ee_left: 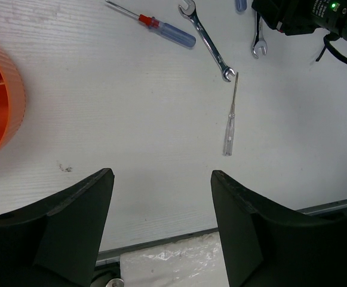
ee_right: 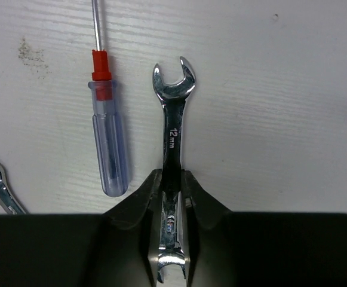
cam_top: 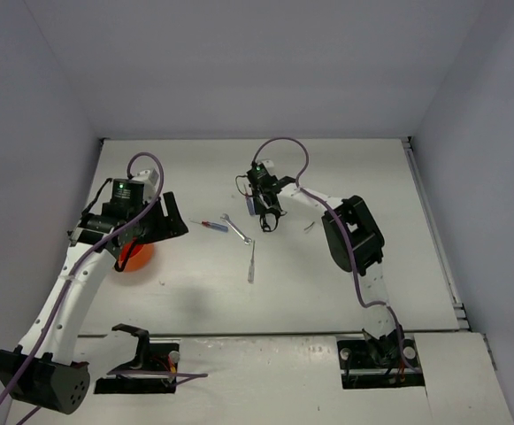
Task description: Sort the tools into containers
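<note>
From overhead I see the orange tub (cam_top: 141,259) at the left of the white surface (cam_top: 372,186), mostly hidden under my left arm. The left tool (cam_top: 170,227) hangs just past it, toward the middle. The hand tools lie in a loose group at the centre, apart from the tub: a red-and-blue screwdriver (cam_top: 212,225), a long wrench (cam_top: 236,228) just right of it, and a clear-handled screwdriver (cam_top: 251,263) nearer to me. My right tool (cam_top: 270,218) is down at the right end of that group. I cannot read either tool's opening from up here.

On the left wrist camera, the left tool's fingers (ee_left: 71,221) stand wide apart with only bare surface between them. The tub's ribbed wall shows at the left edge, with an inner divider just visible. Ahead lie the red-and-blue screwdriver and the long wrench, whose lower end sits just beside the clear-handled screwdriver's tip. A short wrench (ee_left: 258,43) runs up under the right tool.

On the right wrist camera, the right tool is clamped on the short wrench. Its fingers (ee_right: 143,197) pinch the shank below the "12 mm" mark, and the open end points away from the camera. I can't tell whether the wrench is lifted off the surface. A blue-handled screwdriver (ee_right: 108,149) lies parallel just to its left, not touching it. The long wrench's end peeks in at the left edge.
</note>
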`<state>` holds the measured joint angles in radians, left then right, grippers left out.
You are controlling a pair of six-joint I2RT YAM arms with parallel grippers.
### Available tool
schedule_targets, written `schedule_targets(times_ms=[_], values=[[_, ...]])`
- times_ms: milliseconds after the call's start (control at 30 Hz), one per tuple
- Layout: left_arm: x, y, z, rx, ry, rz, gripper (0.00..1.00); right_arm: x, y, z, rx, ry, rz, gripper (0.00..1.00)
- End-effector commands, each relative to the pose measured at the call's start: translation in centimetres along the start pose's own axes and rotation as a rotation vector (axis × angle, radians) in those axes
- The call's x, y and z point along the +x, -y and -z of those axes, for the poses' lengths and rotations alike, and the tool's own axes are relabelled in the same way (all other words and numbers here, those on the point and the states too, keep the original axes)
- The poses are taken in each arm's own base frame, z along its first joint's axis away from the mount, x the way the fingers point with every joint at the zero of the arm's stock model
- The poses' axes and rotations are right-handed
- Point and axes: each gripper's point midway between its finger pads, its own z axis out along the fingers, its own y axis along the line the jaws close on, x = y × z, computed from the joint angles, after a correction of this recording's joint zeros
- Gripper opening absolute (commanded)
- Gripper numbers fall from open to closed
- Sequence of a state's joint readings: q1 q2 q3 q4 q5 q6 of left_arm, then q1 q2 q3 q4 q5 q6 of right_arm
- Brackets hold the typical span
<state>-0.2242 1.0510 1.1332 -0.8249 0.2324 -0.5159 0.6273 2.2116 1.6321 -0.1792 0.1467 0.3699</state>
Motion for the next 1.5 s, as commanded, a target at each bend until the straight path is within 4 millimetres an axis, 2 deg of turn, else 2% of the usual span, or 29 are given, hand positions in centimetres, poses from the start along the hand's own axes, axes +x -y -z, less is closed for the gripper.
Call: schedule_targets(times_ms=[0,133,200,300,400,533,600,767,967,1100,1233,1367,1467], values=[[-2.2,1.8,0.8,0.052,0.063,-0.033,0.64,3.3,2.1,0.2,0.062,-0.075,0.009,0.03],[-2.5,2.6,0.8,0.065,0.060,-0.053,0.64,7.3,3.5,2.5,0.079,-0.134,0.041,0.00],[-2.8,3.1,0.8,0.073,0.063,-0.060,0.63,8.4,3.4,4.0,0.052,-0.148,0.051,0.00],[-3.0,4.0,0.7,0.091,0.054,-0.079,0.63,13.1,4.0,5.7,0.019,-0.237,0.091,0.00],[-2.9,4.7,0.5,0.102,0.042,-0.091,0.63,15.6,4.2,7.6,-0.017,-0.277,0.094,0.03],[-2.7,5.2,-0.1,0.106,0.019,-0.095,0.64,16.9,4.0,8.9,-0.051,-0.298,0.066,0.15],[-2.6,5.4,-0.2,0.107,0.015,-0.098,0.63,17.2,4.1,9.0,-0.045,-0.308,0.056,0.20],[-2.7,5.8,-0.2,0.106,0.017,-0.101,0.63,17.0,4.1,8.6,-0.007,-0.342,0.049,0.24],[-2.5,6.0,-0.3,0.110,0.011,-0.100,0.63,17.3,4.4,7.9,0.035,-0.388,0.068,0.24],[-2.1,6.0,-0.3,0.113,0.004,-0.102,0.63,18.3,4.2,7.2,0.026,-0.434,0.076,0.18],[-1.7,6.0,-0.5,0.116,-0.010,-0.103,0.63,18.4,4.1,6.6,0.022,-0.450,0.099,0.02],[-1.5,6.3,-0.9,0.128,-0.023,-0.096,0.63,16.9,3.4,6.8,-0.003,-0.418,0.130,0.00],[-1.3,7.0,-1.1,0.167,-0.035,-0.080,0.63,14.4,2.3,8.1,-0.029,-0.331,0.180,0.00]])
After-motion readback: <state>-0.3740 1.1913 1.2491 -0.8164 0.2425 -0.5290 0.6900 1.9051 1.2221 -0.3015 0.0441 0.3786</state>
